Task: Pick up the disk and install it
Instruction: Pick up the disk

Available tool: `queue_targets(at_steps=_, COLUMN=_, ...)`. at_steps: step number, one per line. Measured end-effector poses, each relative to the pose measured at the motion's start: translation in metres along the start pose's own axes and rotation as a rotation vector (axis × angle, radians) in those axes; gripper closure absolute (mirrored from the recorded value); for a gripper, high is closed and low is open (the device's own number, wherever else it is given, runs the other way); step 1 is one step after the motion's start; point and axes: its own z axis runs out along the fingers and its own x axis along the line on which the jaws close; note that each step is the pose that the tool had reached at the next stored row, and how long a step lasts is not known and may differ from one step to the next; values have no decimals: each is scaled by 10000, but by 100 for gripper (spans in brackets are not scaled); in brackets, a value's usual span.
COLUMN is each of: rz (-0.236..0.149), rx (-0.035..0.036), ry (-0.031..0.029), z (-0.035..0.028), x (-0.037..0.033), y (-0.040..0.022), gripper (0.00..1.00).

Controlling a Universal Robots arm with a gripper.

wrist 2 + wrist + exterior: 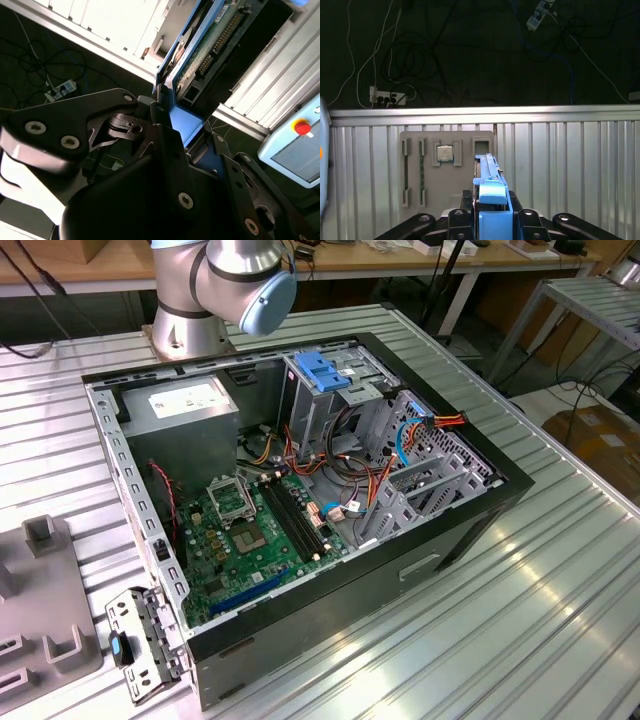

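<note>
In both wrist views my gripper (492, 222) is shut on the disk (491, 192), clamping its blue plastic carrier frame between the black fingers (165, 145). The second wrist view shows the disk (212, 47) edge-up, with the green circuit board of its underside and a connector row showing inside the blue frame. The disk hangs above the ribbed metal table (570, 165), over a grey holder tray (415, 170). The open computer case (470, 530) lies on its side in the middle of the exterior view.
Inside the case are the motherboard (250, 530), a grey box with a white sticker (185, 405) and a silver cage with a blue handle (325, 370). A chip (445, 153) sits in the tray. The arm's base (190, 320) stands behind the case. Cables lie on the floor (395, 95).
</note>
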Motion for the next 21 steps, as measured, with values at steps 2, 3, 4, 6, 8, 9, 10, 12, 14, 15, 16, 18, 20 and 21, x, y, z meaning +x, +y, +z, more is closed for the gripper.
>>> queue_targets(at_steps=2, rz=-1, rx=1, ry=-1, z=-35, x=0, y=0, gripper=63)
queue_targets(at_steps=3, rz=-1, rx=0, ry=0, z=-57, x=1, y=0, gripper=63)
queue_targets(at_steps=4, rz=0, rx=0, ry=0, z=-76, x=1, y=0, gripper=63)
queue_targets(at_steps=6, rz=0, rx=-1, ry=0, z=-117, x=1, y=-1, gripper=63)
queue_targets(at_steps=8, rz=-1, rx=-1, ry=0, z=-159, x=1, y=-2, gripper=63)
queue_targets(at_steps=9, rz=-1, rx=-2, ry=1, z=-196, x=2, y=-2, gripper=63)
queue_targets(at_steps=10, rz=-1, rx=-1, ry=0, z=-234, x=2, y=-2, gripper=63)
queue_targets(at_steps=12, rz=-1, rx=0, ry=0, z=-283, x=3, y=-2, gripper=63)
queue_targets(at_steps=14, rz=0, rx=0, ry=0, z=-329, x=3, y=-2, gripper=63)
queue_targets(at_steps=15, rz=0, rx=0, ry=0, z=-356, x=3, y=-3, gripper=63)
queue_targets(at_steps=16, rz=-1, rx=0, ry=0, z=-372, x=3, y=-3, gripper=63)
queue_targets(at_steps=18, rz=-1, rx=-1, ry=0, z=-396, x=4, y=-3, gripper=63)
queue_targets(at_steps=20, rz=0, rx=-1, ry=0, z=-410, x=4, y=-3, gripper=63)
queue_targets(at_steps=21, rz=0, rx=0, ry=-1, z=-410, x=4, y=-3, gripper=63)
